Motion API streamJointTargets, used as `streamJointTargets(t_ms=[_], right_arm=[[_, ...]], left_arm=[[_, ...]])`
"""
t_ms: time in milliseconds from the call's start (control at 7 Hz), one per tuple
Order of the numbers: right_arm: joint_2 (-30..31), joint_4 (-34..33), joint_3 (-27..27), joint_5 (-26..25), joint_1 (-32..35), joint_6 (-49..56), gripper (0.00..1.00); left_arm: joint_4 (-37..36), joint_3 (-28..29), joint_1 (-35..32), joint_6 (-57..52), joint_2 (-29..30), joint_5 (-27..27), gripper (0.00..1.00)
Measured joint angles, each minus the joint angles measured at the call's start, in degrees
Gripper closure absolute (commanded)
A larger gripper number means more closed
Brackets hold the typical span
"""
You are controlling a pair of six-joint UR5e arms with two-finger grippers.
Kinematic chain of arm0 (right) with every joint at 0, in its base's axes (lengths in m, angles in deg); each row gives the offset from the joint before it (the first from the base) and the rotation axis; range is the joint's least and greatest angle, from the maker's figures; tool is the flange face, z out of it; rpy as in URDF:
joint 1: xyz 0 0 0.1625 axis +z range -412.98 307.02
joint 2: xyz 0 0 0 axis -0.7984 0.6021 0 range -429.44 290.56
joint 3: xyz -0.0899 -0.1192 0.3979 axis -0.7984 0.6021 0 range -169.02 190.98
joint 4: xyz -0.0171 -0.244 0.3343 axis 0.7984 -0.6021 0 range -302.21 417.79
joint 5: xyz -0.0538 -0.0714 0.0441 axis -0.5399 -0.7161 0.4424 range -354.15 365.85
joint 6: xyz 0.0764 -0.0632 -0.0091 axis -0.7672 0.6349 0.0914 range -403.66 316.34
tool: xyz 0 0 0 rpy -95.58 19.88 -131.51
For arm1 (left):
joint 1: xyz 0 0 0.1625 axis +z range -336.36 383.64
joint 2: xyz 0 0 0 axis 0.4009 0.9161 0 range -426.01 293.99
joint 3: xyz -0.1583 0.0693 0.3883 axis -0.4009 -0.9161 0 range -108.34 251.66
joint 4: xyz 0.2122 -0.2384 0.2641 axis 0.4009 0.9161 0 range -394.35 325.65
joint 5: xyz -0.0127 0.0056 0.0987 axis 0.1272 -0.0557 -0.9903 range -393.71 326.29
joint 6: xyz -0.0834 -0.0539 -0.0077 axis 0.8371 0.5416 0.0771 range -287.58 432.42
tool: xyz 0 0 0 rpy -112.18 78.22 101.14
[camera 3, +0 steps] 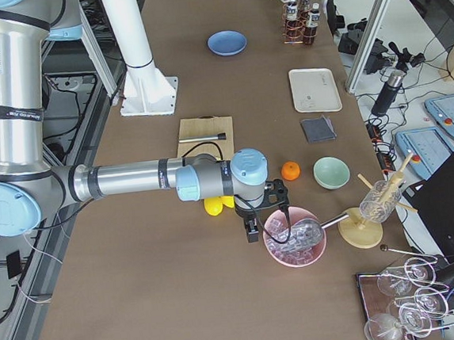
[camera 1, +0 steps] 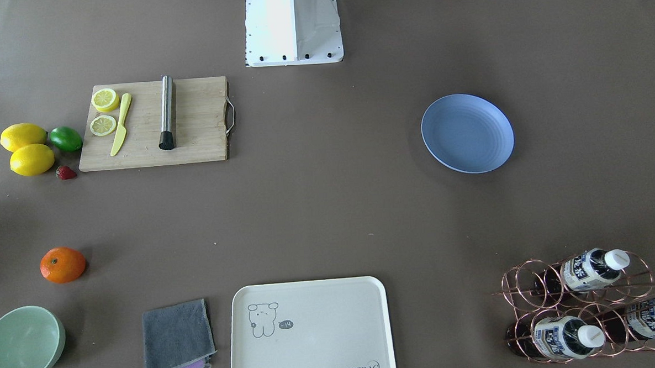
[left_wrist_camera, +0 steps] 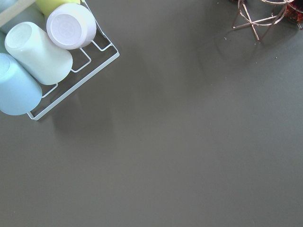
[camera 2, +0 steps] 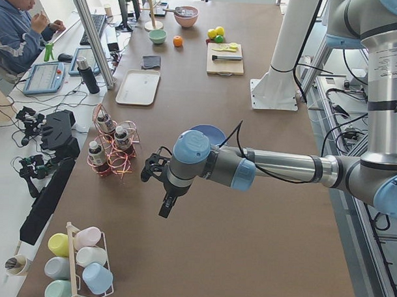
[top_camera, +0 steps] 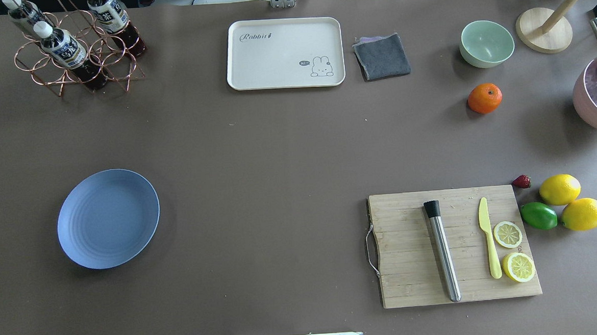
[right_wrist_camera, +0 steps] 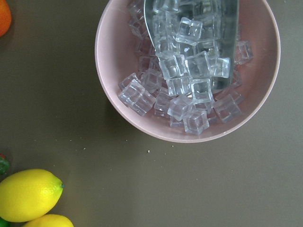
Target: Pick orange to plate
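Right end effector (camera 3: 252, 230) hangs by the pink ice bowl (right_wrist_camera: 111, 52), left end effector (camera 2: 165, 206) over bare surface (top_camera: 278, 163); fingers apart or together, I cannot tell. Farther, the orange (top_camera: 484, 98) sits near the far right corner: likely light, firm and apt to roll, so I'd pinch its widest middle. Farthest, the plate (top_camera: 108, 218) lies near the left edge.

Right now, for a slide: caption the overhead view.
Orange sits near the green bowl; the bare blue plate lies across the table.
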Motion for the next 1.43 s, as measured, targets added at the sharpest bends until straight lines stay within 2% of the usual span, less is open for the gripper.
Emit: streamJointTargets(t_ms=[429, 571, 857, 1143, 1429], right_arm=[[-0.16, 1.34, -0.03, 3.42, 0.01, -0.50, 0.00], [0.02, 4.57, -0.13, 4.36, 0.05, -0.66, 0.00], [0.17, 12.94, -0.98, 0.97, 0.08, -3.45, 0.00], [-0.36, 15.63, -1.49, 0.59, -0.90, -9.05, 0.00], [-0.63, 20.56, -2.52, 1.32, -5.91, -18.77, 0.02]], left_arm=[[3.04, 0.29, -1.07, -0.06, -0.48, 0.40, 0.02], [5.28, 0.09, -1.30, 0.96, -1.05, 0.58, 0.02], [12.45, 0.05, -0.52, 7.63, -1.32, 0.71, 0.01], [15.22, 0.91, 2.90, 13.62, -2.66, 0.71, 0.02], [20.34, 1.59, 10.10, 26.79, -4.41, 0.68, 0.02]])
